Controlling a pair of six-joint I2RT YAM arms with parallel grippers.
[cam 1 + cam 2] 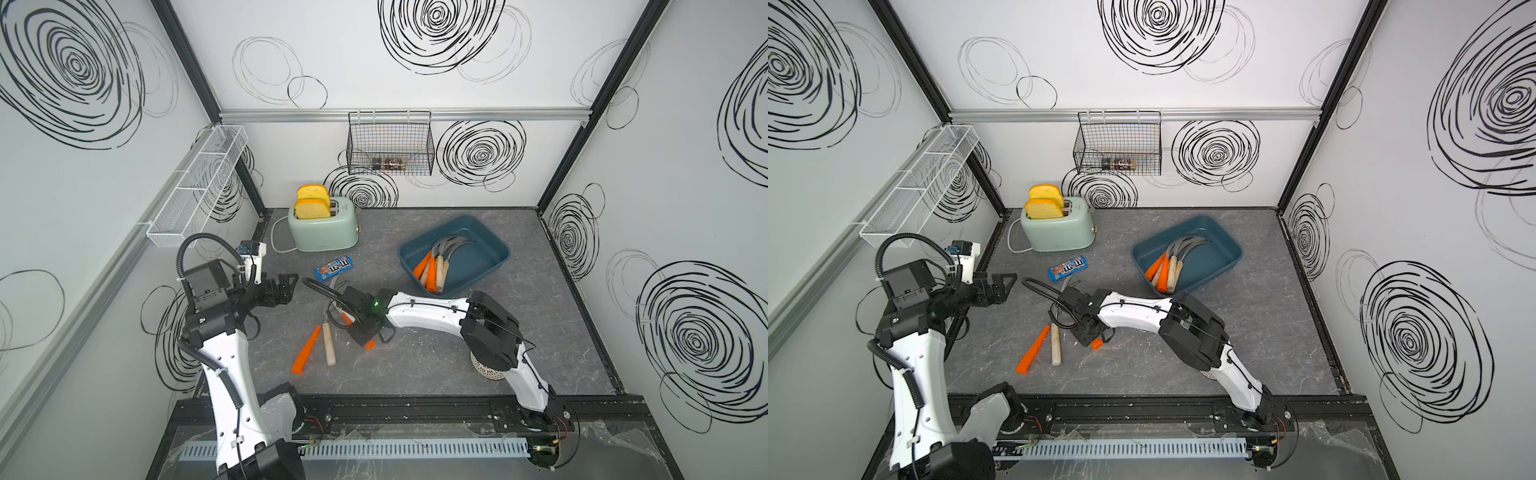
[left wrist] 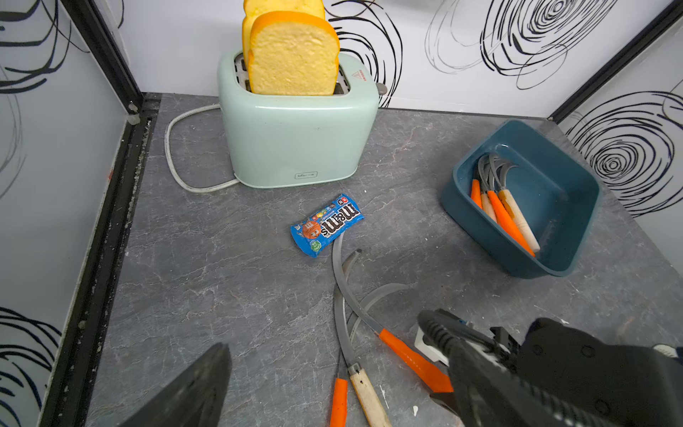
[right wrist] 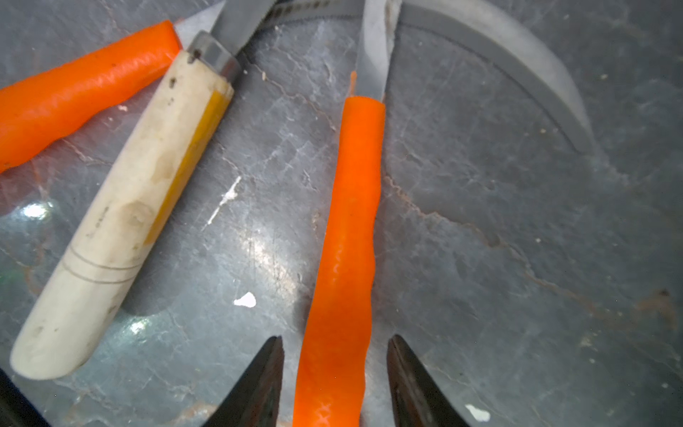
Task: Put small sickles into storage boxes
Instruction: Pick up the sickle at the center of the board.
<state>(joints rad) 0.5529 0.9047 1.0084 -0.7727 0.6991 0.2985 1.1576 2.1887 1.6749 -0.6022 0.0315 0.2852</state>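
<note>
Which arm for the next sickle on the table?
Right. The right gripper straddles an orange-handled sickle, jaws open either side; the left gripper hangs open, farther from it.

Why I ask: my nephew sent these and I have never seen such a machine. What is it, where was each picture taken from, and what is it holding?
Two robot arms work over a grey table. Two pictures look down from overhead; the other two come from a camera on each arm's wrist. A blue tray holds some sickles; loose sickles lie near a toaster and a candy packet. The left hand is open and empty. The right hand is open, astride one loose sickle's orange handle, not yet gripping it.
</note>
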